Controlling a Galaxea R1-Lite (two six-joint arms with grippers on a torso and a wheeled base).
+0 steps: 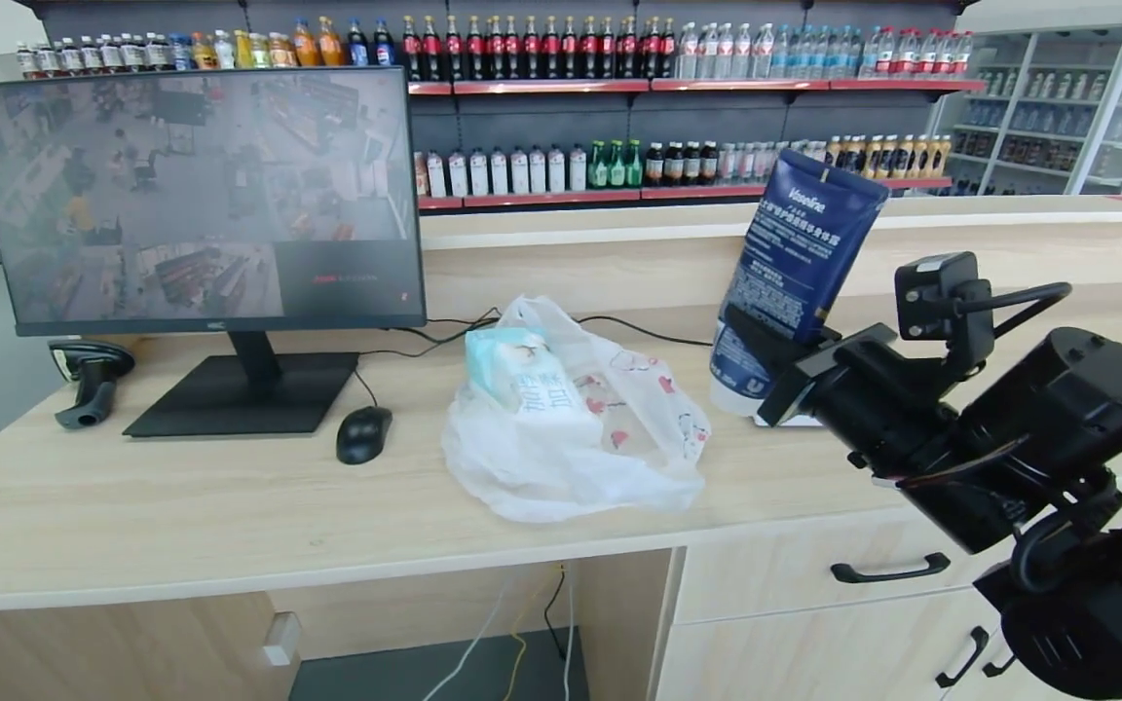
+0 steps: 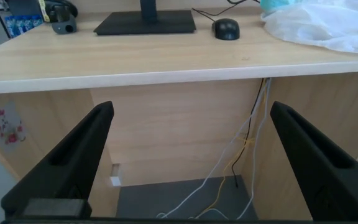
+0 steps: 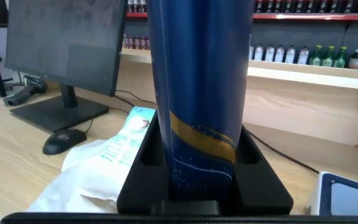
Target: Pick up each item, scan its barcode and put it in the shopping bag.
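My right gripper [image 1: 777,352] is shut on a tall blue lotion tube [image 1: 800,258], held upright above the right part of the counter with its cap end down. In the right wrist view the tube [image 3: 201,81] stands between the two black fingers [image 3: 145,155] of that gripper [image 3: 201,158]. The white plastic shopping bag [image 1: 619,448] lies crumpled mid-counter, left of the tube, with a pale blue wipes pack [image 1: 522,380] in it. A black barcode scanner [image 1: 89,382] rests at the counter's far left. My left gripper [image 2: 191,165] is open, low in front of the counter edge.
A monitor [image 1: 196,195] on a flat stand and a black mouse [image 1: 363,433] sit between scanner and bag. A white box [image 3: 347,199] lies on the counter under the right gripper. Cables hang in the opening [image 2: 241,155] below the counter. Drawers [image 1: 882,570] are at the right.
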